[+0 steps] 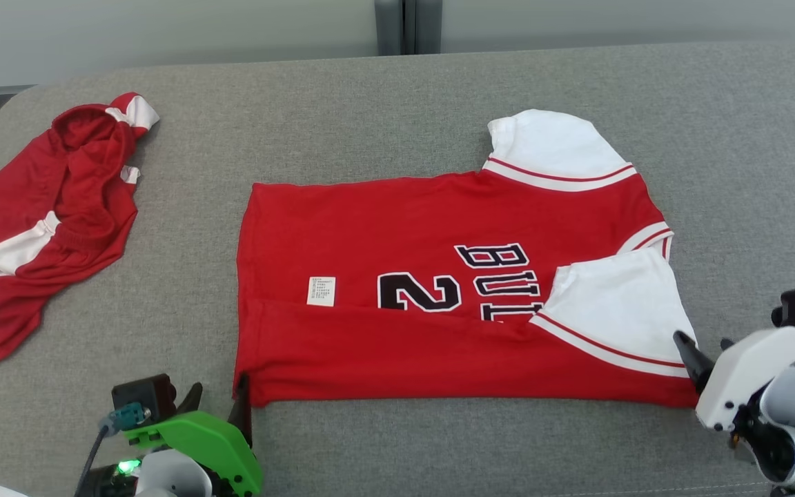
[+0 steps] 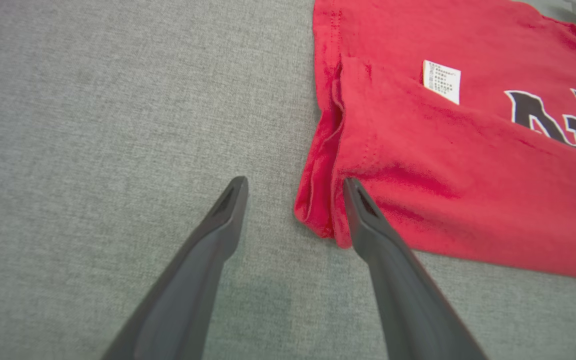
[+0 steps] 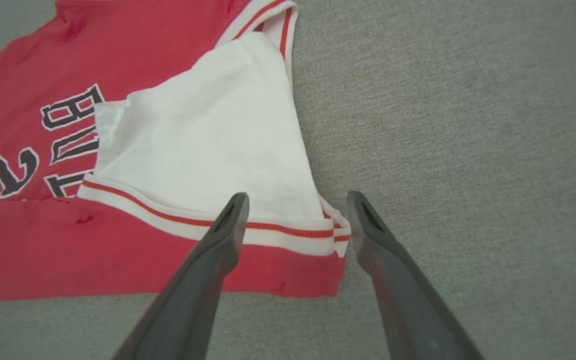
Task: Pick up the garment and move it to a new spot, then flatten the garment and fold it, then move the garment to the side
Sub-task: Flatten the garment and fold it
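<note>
at the far left a crumpled red and white garment (image 1: 45,221) is lying in a heap on the grey cloth-covered bench (image 1: 397,103), spilling toward the bench's rounded left edge. a wide strip of bare bench is lying open between it and the jersey (image 1: 404,221), with nothing standing in the way.

the left gripper (image 1: 218,407) is reaching in low from the near left under its green housing, with its fingers pointing away. in the left wrist view the left gripper (image 2: 295,184) is holding its fingers well apart, clamping nothing: one fingertip is hovering over bare bench and the other is sitting at the jersey's (image 2: 468,175) near left corner, where the hem is doubling over.

the jersey is lying flat in the middle of the bench, hem to the left and shoulders to the right, its near long edge folded up over the body. a small white label (image 1: 321,290) is showing just above that fold, and black lettering (image 1: 459,283) is running to its right. the far sleeve (image 1: 549,148) is spreading out white, while the near sleeve (image 1: 611,304) is lying folded in over the chest.

open bench is running on beyond the jersey to the right and along the near edge.

the right gripper (image 1: 702,342) is coming in from the near right on its white wrist. in the right wrist view the right gripper (image 3: 298,197) is spreading its fingers apart, gripping nothing, straddling the near sleeve's (image 3: 203,140) striped corner.
</note>
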You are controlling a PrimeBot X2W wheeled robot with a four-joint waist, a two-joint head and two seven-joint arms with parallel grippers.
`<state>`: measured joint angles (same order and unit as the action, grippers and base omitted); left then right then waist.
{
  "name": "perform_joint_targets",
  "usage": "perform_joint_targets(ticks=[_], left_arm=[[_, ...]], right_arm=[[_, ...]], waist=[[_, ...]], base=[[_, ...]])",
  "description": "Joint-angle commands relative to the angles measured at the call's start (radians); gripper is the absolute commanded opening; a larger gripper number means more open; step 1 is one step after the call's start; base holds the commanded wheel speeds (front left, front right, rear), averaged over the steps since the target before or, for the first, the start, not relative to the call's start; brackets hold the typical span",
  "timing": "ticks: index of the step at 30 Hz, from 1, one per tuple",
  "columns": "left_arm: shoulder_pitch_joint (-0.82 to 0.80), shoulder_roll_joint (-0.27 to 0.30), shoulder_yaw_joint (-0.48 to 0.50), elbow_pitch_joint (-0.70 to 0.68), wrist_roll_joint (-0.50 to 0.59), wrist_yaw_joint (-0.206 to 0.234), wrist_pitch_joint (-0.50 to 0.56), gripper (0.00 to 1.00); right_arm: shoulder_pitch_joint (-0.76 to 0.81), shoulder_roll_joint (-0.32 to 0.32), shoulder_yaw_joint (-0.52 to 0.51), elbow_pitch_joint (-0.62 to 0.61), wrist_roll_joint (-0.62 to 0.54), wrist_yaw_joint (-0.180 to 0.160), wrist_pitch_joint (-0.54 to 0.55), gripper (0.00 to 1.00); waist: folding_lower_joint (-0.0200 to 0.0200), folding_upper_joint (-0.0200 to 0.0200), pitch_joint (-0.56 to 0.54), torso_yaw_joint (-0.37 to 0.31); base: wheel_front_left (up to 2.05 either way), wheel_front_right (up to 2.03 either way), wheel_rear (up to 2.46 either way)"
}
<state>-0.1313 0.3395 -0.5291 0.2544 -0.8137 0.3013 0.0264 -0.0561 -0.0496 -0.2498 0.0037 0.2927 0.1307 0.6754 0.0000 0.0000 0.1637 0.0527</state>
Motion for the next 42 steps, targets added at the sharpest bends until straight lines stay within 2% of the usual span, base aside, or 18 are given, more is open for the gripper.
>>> perform_joint_targets(ticks=[1,5,9,12,16,27,31,36,37,38,39,40,42], left_arm=[[-0.014,0.017,0.007,-0.016,-0.006,0.010,0.010,1.00],[-0.076,0.044,0.016,-0.057,-0.008,0.015,0.060,1.00],[-0.198,0.062,0.008,-0.070,0.004,-0.007,0.134,1.00],[-0.324,0.045,-0.004,-0.027,0.006,-0.032,0.194,1.00],[-0.490,0.008,-0.012,0.074,-0.002,-0.057,0.263,1.00],[-0.763,-0.038,-0.048,0.309,0.015,-0.127,0.361,1.00],[-0.805,-0.046,-0.067,0.362,0.047,-0.114,0.350,1.00],[-0.832,-0.061,-0.084,0.419,0.054,-0.120,0.355,1.00],[-0.832,-0.066,-0.090,0.428,0.057,-0.122,0.355,0.79],[-0.834,-0.070,-0.092,0.432,0.057,-0.124,0.353,0.54],[-0.836,-0.073,-0.098,0.436,0.062,-0.128,0.348,0.04],[-0.836,-0.077,-0.102,0.440,0.062,-0.129,0.348,0.00],[-0.831,-0.090,-0.104,0.446,0.054,-0.132,0.345,0.00]], right_arm=[[-0.035,-0.007,0.002,-0.020,-0.016,0.000,0.013,1.00],[-0.132,-0.044,0.016,-0.037,-0.013,0.000,0.059,1.00],[-0.261,-0.111,0.032,0.004,-0.001,0.000,0.109,1.00],[-0.378,-0.169,0.078,0.052,0.000,0.000,0.122,1.00],[-0.521,-0.210,0.148,0.122,0.000,0.000,0.128,1.00],[-0.825,-0.260,0.345,0.286,0.027,0.000,0.090,1.00],[-0.869,-0.273,0.378,0.316,0.046,0.000,0.066,1.00],[-0.897,-0.299,0.410,0.342,0.069,0.000,0.074,1.00],[-0.903,-0.306,0.417,0.345,0.072,0.000,0.076,1.00],[-0.907,-0.313,0.421,0.345,0.075,0.000,0.075,1.00],[-0.915,-0.322,0.428,0.347,0.075,0.000,0.074,1.00],[-0.920,-0.328,0.431,0.349,0.076,0.000,0.072,1.00],[-0.934,-0.343,0.443,0.359,0.072,0.000,0.072,1.00]], waist=[[0.0000,0.0000,0.001,0.000],[0.0000,0.0000,0.013,0.003],[0.0000,0.0000,0.047,0.014],[0.0000,0.0000,0.085,0.022],[0.0000,0.0000,0.149,0.022],[0.0000,0.0000,0.295,-0.012],[0.0000,0.0000,0.320,-0.016],[0.0000,0.0000,0.346,-0.015],[0.0000,0.0000,0.350,-0.013],[0.0000,0.0000,0.355,-0.011],[0.0000,0.0000,0.361,-0.008],[0.0000,0.0000,0.366,-0.005],[0.0000,0.0000,0.377,0.003]], base=[[0.00,0.00,0.00],[0.00,0.00,0.00],[0.00,0.00,0.00],[0.00,0.00,0.00],[0.00,0.00,0.00],[0.00,0.00,0.00],[0.00,0.00,0.00],[0.00,0.00,0.00],[0.00,0.00,0.00],[0.00,0.00,0.00],[0.00,0.00,0.00],[0.00,0.00,0.00],[0.00,0.00,0.00]])
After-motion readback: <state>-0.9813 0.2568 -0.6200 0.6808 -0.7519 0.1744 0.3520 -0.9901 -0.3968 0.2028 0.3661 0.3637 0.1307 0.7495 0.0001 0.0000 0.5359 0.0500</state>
